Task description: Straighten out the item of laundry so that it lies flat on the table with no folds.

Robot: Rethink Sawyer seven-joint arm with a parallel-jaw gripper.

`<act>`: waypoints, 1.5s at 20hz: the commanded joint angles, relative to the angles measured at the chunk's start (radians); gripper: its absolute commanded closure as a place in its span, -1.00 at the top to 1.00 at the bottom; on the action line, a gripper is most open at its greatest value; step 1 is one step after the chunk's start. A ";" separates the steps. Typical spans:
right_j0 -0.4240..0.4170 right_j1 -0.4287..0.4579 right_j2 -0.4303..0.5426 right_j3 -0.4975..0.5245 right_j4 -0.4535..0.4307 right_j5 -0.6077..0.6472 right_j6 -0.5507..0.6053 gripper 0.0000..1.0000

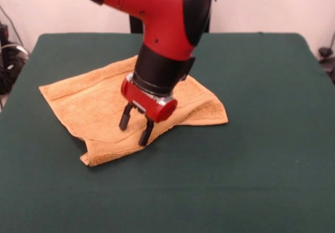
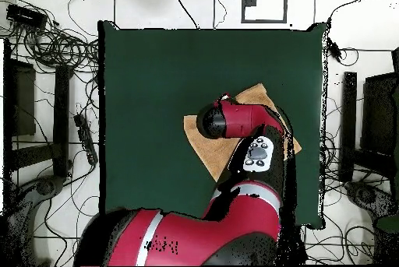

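We see the orange-tan towel (image 1: 89,99) lying on the green table (image 1: 251,154), nearer its far edge than its front edge. Its front corner is doubled over into a thick fold. The gripper (image 1: 135,124) hangs just above that folded part, its two dark fingers (image 1: 125,117) spread apart and holding nothing.

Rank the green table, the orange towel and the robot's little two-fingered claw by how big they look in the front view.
Largest to smallest:
1. The table, which fills most of the picture.
2. The towel, spread over part of it, one corner folded.
3. The gripper, its fingers apart, clearly the smallest even though it sits nearer the camera than most of the towel.
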 commanded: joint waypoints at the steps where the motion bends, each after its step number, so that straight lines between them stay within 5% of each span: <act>1: 0.036 0.118 0.158 -0.037 0.056 -0.053 0.090 1.00; 6: 0.084 0.161 0.086 -0.031 0.071 -0.271 0.182 1.00; 13: 0.075 0.137 0.105 -0.014 0.085 -0.245 0.145 1.00; 16: 0.072 0.148 0.097 -0.045 0.106 -0.076 0.114 1.00; 21: 0.089 0.218 0.048 -0.187 0.156 0.435 0.064 1.00; 22: 0.088 0.233 0.043 -0.216 0.171 0.541 0.063 -1.00; 25: 0.090 0.250 0.035 -0.256 0.155 0.644 0.019 -1.00; 30: 0.148 0.242 -0.037 -0.228 0.079 0.437 0.090 -1.00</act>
